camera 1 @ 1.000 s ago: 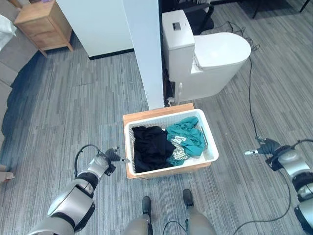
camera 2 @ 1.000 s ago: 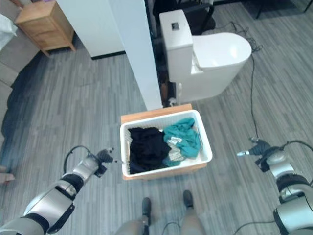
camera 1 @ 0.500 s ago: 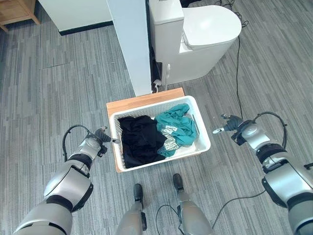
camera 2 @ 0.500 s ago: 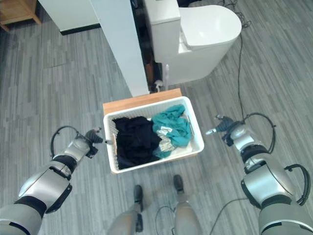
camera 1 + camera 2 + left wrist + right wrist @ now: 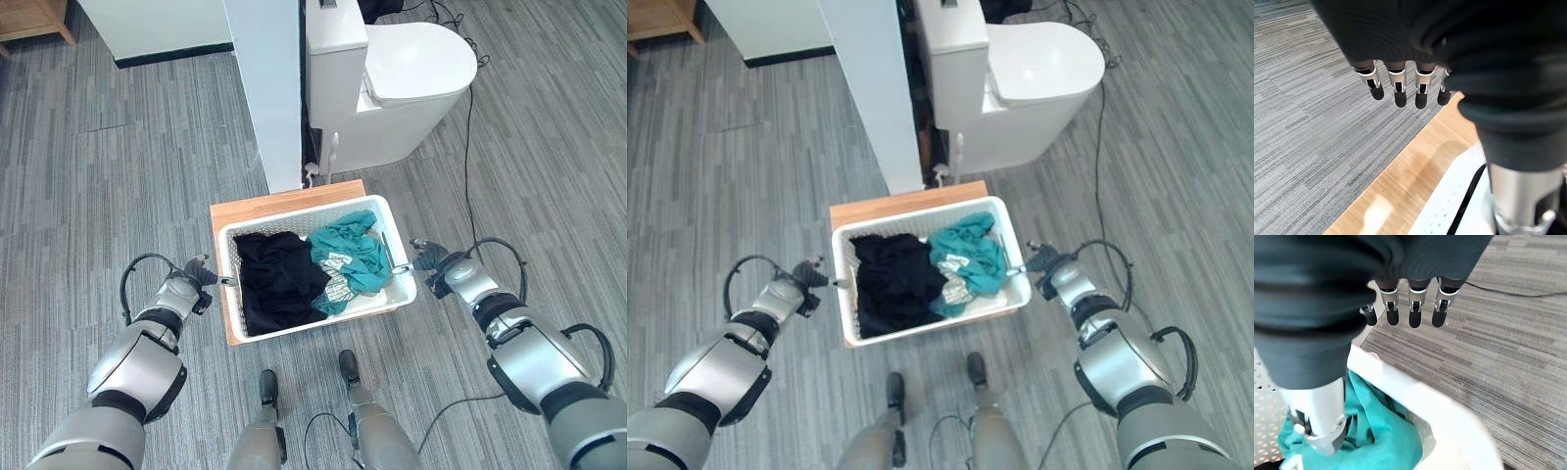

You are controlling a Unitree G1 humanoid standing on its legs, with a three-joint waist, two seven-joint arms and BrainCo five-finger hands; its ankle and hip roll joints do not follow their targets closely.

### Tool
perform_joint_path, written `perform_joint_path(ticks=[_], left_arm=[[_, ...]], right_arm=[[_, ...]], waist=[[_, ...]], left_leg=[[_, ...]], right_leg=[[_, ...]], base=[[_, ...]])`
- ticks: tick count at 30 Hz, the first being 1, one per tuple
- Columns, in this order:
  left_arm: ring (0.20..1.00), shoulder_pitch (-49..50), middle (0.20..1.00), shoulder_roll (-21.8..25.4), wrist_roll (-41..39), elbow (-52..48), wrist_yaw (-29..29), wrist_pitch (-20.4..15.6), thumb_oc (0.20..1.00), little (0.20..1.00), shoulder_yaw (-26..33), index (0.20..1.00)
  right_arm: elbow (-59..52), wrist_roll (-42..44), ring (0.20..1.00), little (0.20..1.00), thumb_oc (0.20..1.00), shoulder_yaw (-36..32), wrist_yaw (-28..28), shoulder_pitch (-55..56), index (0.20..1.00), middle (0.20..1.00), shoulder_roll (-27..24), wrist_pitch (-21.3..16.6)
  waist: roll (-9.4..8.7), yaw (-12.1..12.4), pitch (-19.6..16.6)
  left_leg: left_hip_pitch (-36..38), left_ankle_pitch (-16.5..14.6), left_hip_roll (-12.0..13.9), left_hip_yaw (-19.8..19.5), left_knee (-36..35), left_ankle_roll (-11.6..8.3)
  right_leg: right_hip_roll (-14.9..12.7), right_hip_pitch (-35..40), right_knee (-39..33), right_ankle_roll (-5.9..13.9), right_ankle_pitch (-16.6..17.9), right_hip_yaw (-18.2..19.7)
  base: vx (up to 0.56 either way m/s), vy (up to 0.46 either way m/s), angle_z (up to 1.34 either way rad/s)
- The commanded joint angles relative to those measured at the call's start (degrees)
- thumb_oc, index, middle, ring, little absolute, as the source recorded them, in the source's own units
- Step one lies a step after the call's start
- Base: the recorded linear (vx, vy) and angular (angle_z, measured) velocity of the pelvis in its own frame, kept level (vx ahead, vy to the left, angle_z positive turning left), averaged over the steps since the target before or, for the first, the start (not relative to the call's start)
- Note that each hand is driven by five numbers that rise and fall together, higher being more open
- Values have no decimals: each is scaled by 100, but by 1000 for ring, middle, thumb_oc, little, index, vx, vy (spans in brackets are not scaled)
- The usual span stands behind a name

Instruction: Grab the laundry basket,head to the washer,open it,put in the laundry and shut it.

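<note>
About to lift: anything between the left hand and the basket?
Nothing loose. In the left wrist view the left hand hangs over a wooden board under the basket.

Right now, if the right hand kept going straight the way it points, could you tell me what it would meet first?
Most likely the near side wall of the white laundry basket: the right hand points inward at it with fingers straight, already beside the rim. Contact is unclear.

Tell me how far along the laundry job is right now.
Done: nothing yet; the laundry basket sits on its wooden board with the clothes inside. In hand: the left hand and right hand, both open, flank the basket's ends. Left: grasping, carrying, loading and shutting the washer.
</note>
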Motion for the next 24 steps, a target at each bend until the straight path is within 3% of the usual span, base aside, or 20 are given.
perform_joint_path(ticks=[1,4,5,9,24], left_arm=[[1000,-641,1000,-88,-191,501,214,-74,1000,1000,-204,1000],[1000,-710,1000,-151,-276,476,292,-92,1000,1000,-199,1000],[1000,-656,1000,-188,-333,440,359,-99,1000,1000,-112,1000],[1000,-638,1000,-297,-519,393,488,-106,1000,1000,-22,1000],[1000,-590,1000,-710,-501,512,580,-87,1000,1000,-40,1000]], right_arm=[[508,93,1000,1000,1000,105,-184,-608,1000,1000,-141,-83],[526,144,1000,1000,1000,-13,-434,-679,1000,1000,-117,-120],[326,300,1000,1000,1000,-321,-803,-593,1000,1000,-104,-206],[-99,310,1000,1000,1000,-518,-1066,-452,1000,1000,-185,-263],[256,349,1000,1000,1000,-399,-971,-464,1000,1000,27,-252]], waist=[[102,168,55],[115,161,91],[135,142,105],[177,139,98],[241,139,169]], left_leg=[[-263,164,14,-397,11,4],[-338,185,2,-416,11,7],[-370,182,-6,-405,11,7],[-414,167,-4,-404,11,11],[-600,219,-33,-426,11,11]], right_leg=[[-282,86,-13,483,-177,-225],[-284,22,-13,476,-171,-226],[-279,-14,-13,484,-161,-209],[-305,-59,-13,506,-170,-234],[-326,-268,-13,479,-127,-206]], base=[[7,0,8],[1,1,2],[0,0,0],[9,4,0],[0,0,0]])
